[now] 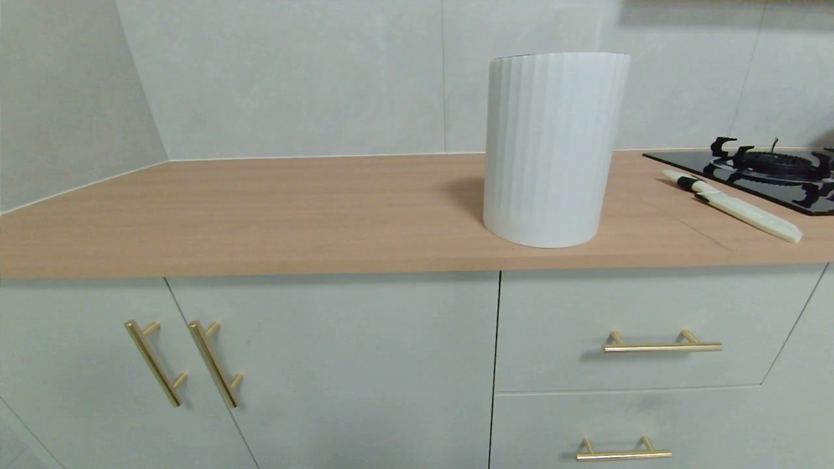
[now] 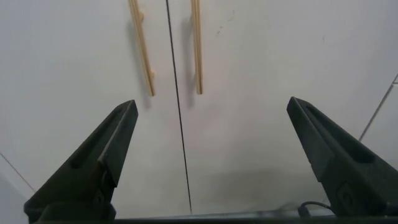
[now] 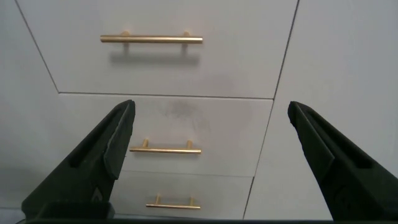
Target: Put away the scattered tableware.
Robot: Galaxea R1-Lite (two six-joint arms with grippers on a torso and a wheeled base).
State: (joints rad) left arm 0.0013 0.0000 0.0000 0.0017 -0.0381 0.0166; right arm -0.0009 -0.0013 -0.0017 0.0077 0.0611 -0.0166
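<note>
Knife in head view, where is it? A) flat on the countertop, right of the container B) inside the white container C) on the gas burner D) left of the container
A: the knife lies flat on the wooden countertop, right of the white ribbed container and beside the black cooktop.
</note>
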